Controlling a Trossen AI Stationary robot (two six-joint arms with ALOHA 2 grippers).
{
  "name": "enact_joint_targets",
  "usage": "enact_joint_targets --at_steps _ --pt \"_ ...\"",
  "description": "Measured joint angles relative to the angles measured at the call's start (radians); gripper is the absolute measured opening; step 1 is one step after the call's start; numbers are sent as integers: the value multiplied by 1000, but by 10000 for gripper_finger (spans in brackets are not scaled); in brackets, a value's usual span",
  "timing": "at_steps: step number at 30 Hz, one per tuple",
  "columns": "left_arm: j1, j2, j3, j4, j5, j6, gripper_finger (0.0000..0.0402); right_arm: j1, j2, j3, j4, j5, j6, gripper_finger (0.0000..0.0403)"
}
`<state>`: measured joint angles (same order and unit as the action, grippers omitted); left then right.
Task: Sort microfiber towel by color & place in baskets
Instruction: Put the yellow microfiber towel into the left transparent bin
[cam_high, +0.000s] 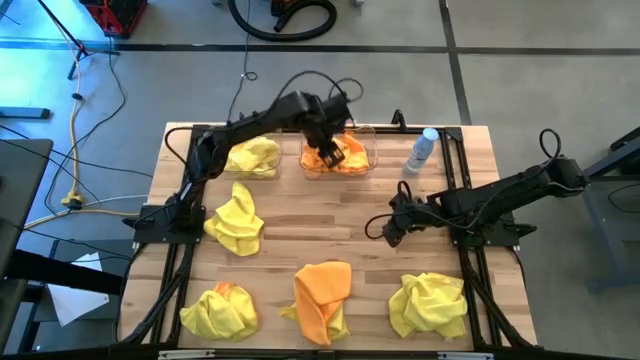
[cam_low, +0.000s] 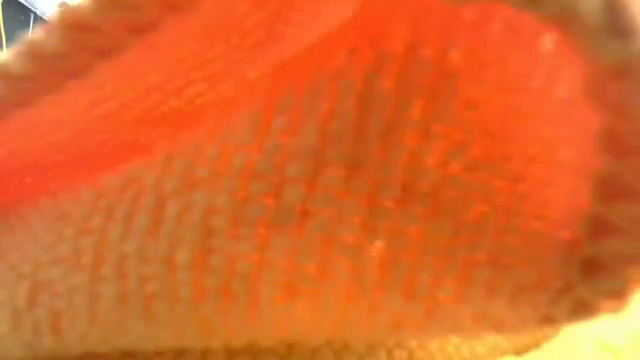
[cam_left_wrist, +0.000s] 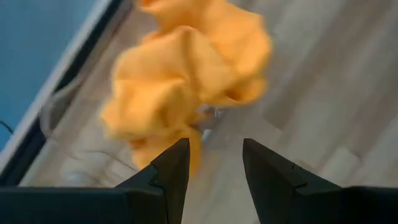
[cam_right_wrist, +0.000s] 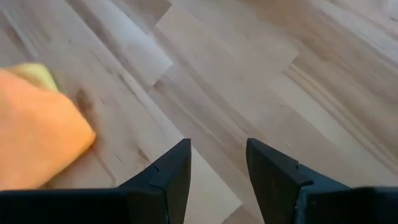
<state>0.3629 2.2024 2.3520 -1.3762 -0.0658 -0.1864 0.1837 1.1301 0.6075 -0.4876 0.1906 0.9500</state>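
Note:
Two clear baskets stand side by side at the table's far edge. The left basket (cam_high: 230, 172) holds a yellow towel (cam_high: 254, 155). The right basket (cam_high: 371, 138) holds an orange towel (cam_high: 345, 157) (cam_left_wrist: 186, 74). My left gripper (cam_high: 325, 152) (cam_left_wrist: 214, 168) is open just above that orange towel. My right gripper (cam_high: 391, 233) (cam_right_wrist: 217, 168) is open low over bare wood at mid-table. Loose on the table lie a yellow towel (cam_high: 236, 222), a yellow one with orange in it (cam_high: 220, 311), an orange one (cam_high: 322, 296) (cam_right_wrist: 37, 134) and another yellow one (cam_high: 430, 304).
A small pale bottle with a blue top (cam_high: 422, 150) stands right of the baskets. Orange cloth (cam_low: 320, 180) fills the whole low view, right up against the camera. Bare wood lies between the baskets and the near row of towels, around my right gripper.

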Motion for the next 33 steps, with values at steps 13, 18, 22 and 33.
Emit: enact_joint_targets --at_steps 13,18,22,33 --pt "-293 -30 -193 8 -97 -175 138 0 0 0 6 -11 -121 148" --pt "-355 -131 -403 88 -98 -233 138 0 0 0 6 -9 -122 148" --pt "-385 -291 -666 185 -97 -381 138 0 0 0 0 -10 -122 148" --pt "-671 -734 -1084 207 -12 -1180 138 0 0 0 6 -5 -87 148"
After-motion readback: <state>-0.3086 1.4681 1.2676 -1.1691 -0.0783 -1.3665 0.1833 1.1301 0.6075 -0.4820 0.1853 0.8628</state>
